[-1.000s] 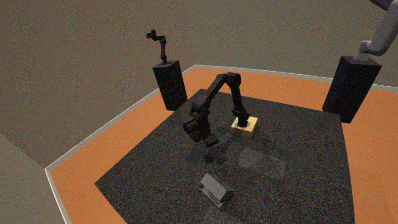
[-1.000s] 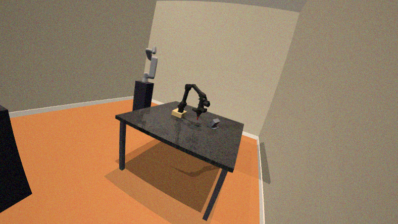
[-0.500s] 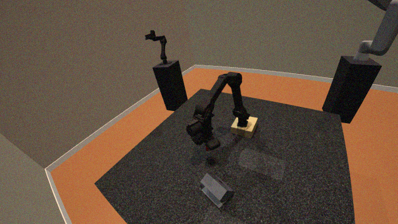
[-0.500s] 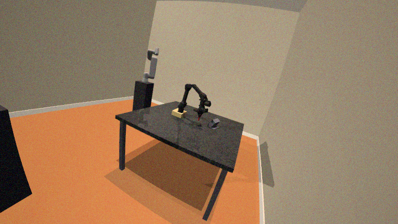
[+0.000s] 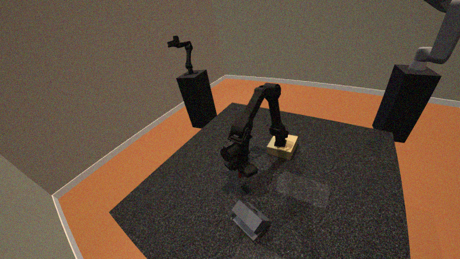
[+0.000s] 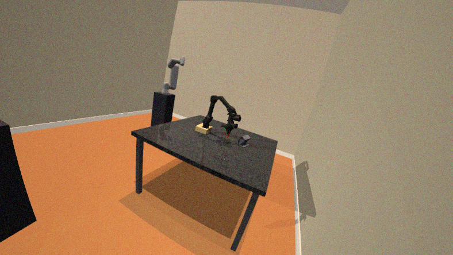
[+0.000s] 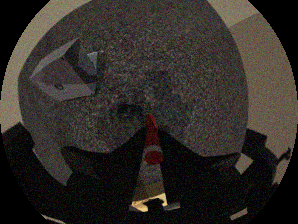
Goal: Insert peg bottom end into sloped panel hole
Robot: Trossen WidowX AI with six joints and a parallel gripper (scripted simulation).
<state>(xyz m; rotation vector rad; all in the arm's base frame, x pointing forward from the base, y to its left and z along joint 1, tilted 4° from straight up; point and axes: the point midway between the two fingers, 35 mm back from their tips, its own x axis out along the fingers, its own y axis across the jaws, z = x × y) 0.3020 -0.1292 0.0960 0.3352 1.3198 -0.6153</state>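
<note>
The red peg (image 5: 239, 175) (image 6: 227, 136) (image 7: 153, 157) is held between the fingers of my gripper (image 6: 228, 132) (image 7: 150, 131), which is shut on it. The peg's lower end points down and is above the table, apart from the panel. The grey sloped panel (image 5: 247, 216) (image 6: 245, 139) (image 7: 62, 76) stands on the table; in the wrist view it is at upper left. Its small dark hole (image 7: 59, 87) shows on the sloped face in that view. In the top view the arm hides most of the peg. The peg's cross-section shape is too dim to tell.
The dark table (image 5: 354, 179) (image 6: 177, 142) carries the arm's pale yellow base block (image 5: 292, 144) (image 6: 203, 128). Other arms stand on black pedestals (image 5: 198, 99) (image 5: 406, 102) beyond the table. The grey panel is the nearest obstacle to the gripper.
</note>
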